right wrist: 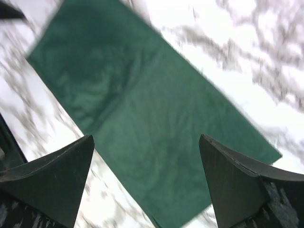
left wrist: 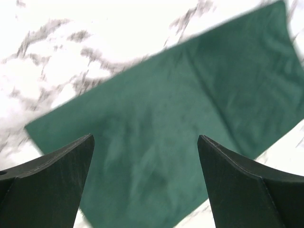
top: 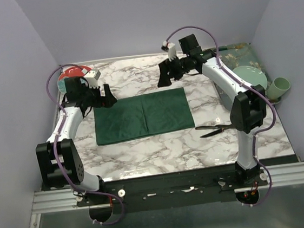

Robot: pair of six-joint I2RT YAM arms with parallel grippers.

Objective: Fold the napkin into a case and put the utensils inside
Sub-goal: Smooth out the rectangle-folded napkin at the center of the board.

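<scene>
The dark green napkin (top: 141, 115) lies flat on the marble table as a folded rectangle with a crease down its middle. It fills the left wrist view (left wrist: 190, 118) and the right wrist view (right wrist: 142, 118). My left gripper (top: 106, 96) is open and empty, raised above the cloth's far left corner. My right gripper (top: 164, 74) is open and empty, raised above the far right edge. Two slim black utensils (top: 213, 129) lie on the table right of the napkin, near the right arm's base.
A red plate (top: 71, 73) sits at the far left behind the left arm. A pale green plate (top: 250, 75) and cup (top: 279, 87) stand at the right, with a teal floral tray (top: 238, 56) at the far right corner. Purple cables loop along both arms.
</scene>
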